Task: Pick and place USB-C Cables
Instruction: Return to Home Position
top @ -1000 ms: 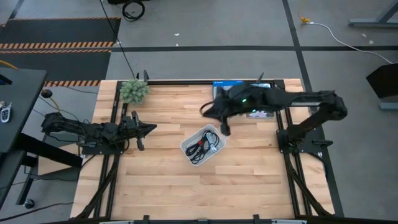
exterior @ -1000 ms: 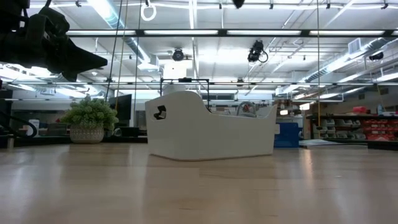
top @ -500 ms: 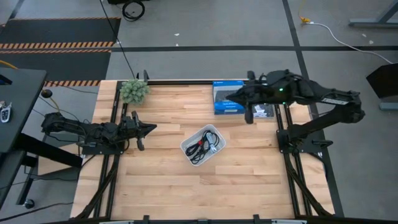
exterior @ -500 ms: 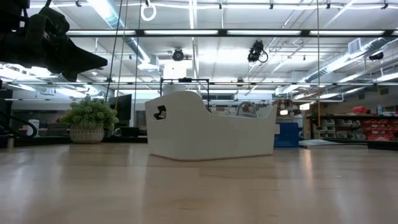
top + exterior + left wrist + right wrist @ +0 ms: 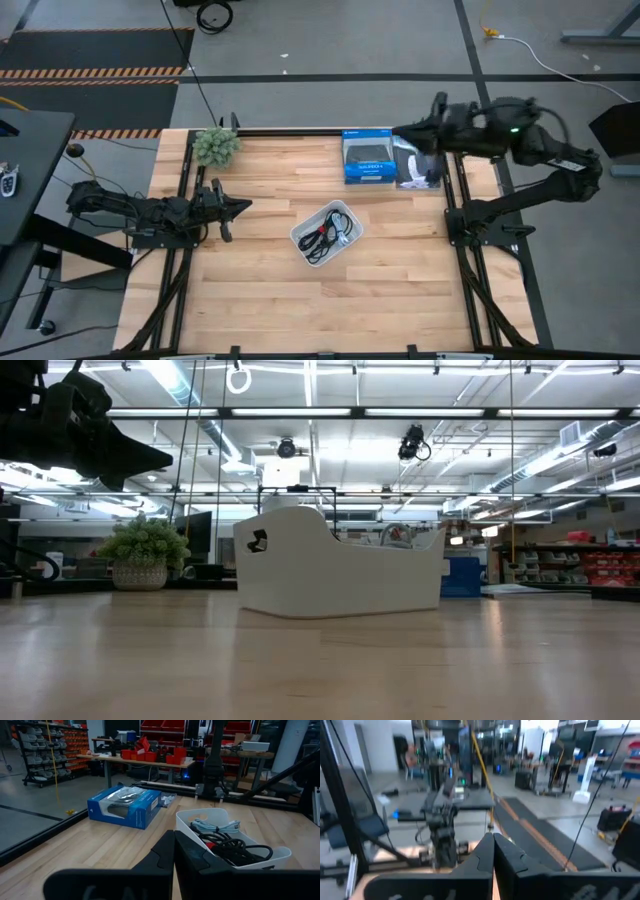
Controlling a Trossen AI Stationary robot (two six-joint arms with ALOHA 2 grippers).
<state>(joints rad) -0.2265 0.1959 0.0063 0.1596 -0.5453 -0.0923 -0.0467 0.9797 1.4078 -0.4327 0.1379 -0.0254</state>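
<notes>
Inside the smooth rounded tray [image 5: 297,238], thin coiled cables [image 5: 328,236], seemingly tangled.

White bin [image 5: 340,565] sits dead centre on the wooden table [image 5: 320,660], potted plant [image 5: 146,555] back left, blue box [image 5: 462,575] peeking out behind the bin's right end, left arm [image 5: 85,430] hanging dark above the plant.

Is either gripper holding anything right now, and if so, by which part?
Nothing is held. The left gripper and the right gripper are both shut and empty; the cables lie in the white tray.
</notes>
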